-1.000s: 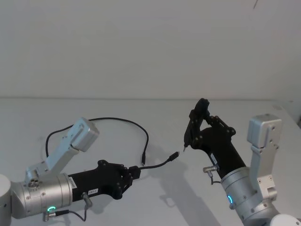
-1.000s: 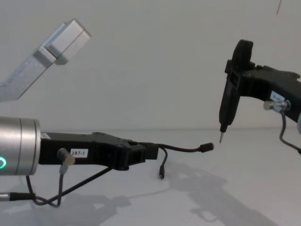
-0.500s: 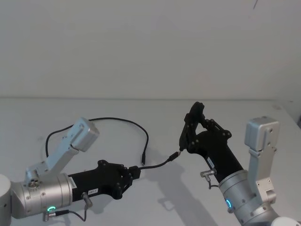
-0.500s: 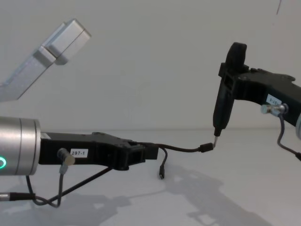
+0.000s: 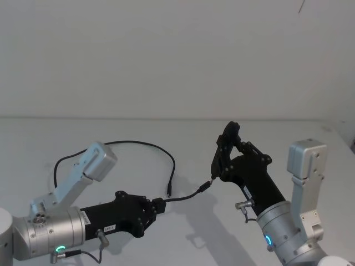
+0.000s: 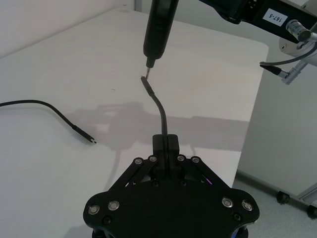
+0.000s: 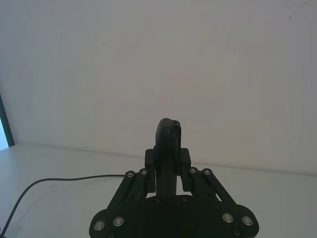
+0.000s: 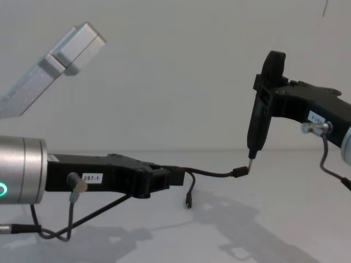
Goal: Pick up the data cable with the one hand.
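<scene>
Left claw (image 8: 175, 176) closed on cable (image 8: 214, 173) near one end. A short piece sticks out forward in the air, plug (image 8: 239, 172) at its end; second plug (image 8: 188, 204) lies on the counter. Rest of the cable loops back over the counter (image 5: 183, 133) behind the left arm.

Right claw (image 8: 250, 160) holds a black tool with a thin pale tip, pointing down, tip touching or just beside the raised plug. Can't tell if real contact.

Risks, my read:
- Tip pushes sideways on the plug: short piece bends, cable could slip through the fingers since the grip is on a thin cord.
- Lifting the left arm fast: loop on the counter drags, tugs the cable out.
- Arms close at the tips: either moving inward means a knock.

Room: counter bare around both arms, wall well behind. Right edge near the right arm. Up and back free for the left arm.
</scene>
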Motion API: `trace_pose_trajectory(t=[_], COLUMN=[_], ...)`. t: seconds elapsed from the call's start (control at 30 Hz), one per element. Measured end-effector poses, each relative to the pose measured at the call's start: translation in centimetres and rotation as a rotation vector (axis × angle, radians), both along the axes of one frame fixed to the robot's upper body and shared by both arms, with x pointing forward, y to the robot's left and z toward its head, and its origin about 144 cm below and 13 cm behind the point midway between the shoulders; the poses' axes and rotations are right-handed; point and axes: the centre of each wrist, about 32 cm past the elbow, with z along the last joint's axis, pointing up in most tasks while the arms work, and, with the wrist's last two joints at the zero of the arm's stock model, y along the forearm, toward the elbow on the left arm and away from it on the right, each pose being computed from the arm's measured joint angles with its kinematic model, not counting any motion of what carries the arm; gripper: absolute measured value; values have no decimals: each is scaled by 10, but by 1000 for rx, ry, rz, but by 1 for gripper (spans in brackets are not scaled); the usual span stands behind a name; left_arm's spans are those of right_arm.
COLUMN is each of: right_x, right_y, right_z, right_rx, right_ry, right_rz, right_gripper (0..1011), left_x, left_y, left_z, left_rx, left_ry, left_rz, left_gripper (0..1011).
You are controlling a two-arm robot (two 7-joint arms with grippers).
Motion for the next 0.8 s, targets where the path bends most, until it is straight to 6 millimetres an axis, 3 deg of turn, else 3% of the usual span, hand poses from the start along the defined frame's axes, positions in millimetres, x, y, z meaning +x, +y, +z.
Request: trace_pose_trajectory(t=[0.8], right_x=[6], right_y=[-1], right_z=[3], right_rx=[2], right_ry=[19], right_rz=[-2], right_gripper=[279], left_x=[0], left_y=[0], left_z=[0], left_rx=[0], left_ry=[0], left_rz=[0], left_gripper=[40])
